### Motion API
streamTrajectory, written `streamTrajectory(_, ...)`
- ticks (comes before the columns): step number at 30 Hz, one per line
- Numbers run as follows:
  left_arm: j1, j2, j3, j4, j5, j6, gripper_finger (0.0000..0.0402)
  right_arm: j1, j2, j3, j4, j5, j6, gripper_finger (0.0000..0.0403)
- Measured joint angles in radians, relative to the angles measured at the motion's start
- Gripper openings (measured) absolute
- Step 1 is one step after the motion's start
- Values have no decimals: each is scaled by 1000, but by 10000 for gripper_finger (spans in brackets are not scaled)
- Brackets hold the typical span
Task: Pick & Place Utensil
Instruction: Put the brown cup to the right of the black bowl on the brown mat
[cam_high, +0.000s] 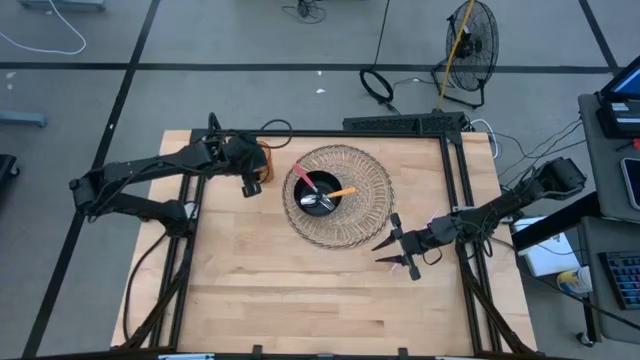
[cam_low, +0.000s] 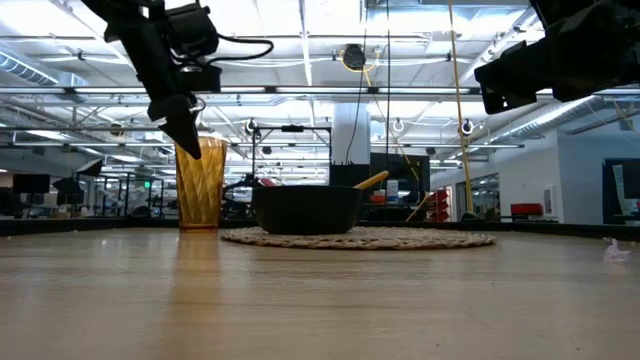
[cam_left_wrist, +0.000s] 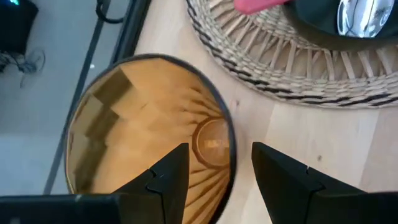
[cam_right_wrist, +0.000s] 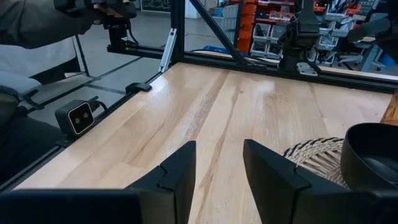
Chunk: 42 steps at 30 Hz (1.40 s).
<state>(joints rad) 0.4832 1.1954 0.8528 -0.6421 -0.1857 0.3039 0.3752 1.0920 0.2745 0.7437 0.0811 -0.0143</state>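
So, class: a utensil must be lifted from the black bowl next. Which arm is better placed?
Probably the right: its gripper hangs open beside the woven mat, facing the black bowl. The left gripper is open over the amber cup.

Quick count of what's on the table: one woven placemat (cam_high: 338, 195) near the middle, with one black bowl (cam_high: 320, 193) sitting on it. Inside the bowl I count two utensils: one pink-handled (cam_high: 302, 177) pointing to about 11 o'clock and one orange-handled (cam_high: 342, 191) pointing to 3 o'clock. One amber glass (cam_high: 262, 158) at about 9 o'clock from the mat. Two robot arms, one per side.
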Motion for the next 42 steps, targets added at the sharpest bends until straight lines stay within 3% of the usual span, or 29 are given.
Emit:
streamTrajectory(4, 1, -2, 0, -7, -1, -11, 150, 0, 0, 0, 0, 0, -1, 132)
streamTrajectory(14, 1, -2, 0, -29, 5, -22, 12, 0, 0, 0, 0, 1, -4, 132)
streamTrajectory(31, -77, -28, 0, -104, 4, -83, 16, -1, 0, 0, -19, 54, -4, 132)
streamTrajectory(42, -205, -145, 0, -161, 5, -180, 8, -2, 0, 0, -16, 54, -11, 132)
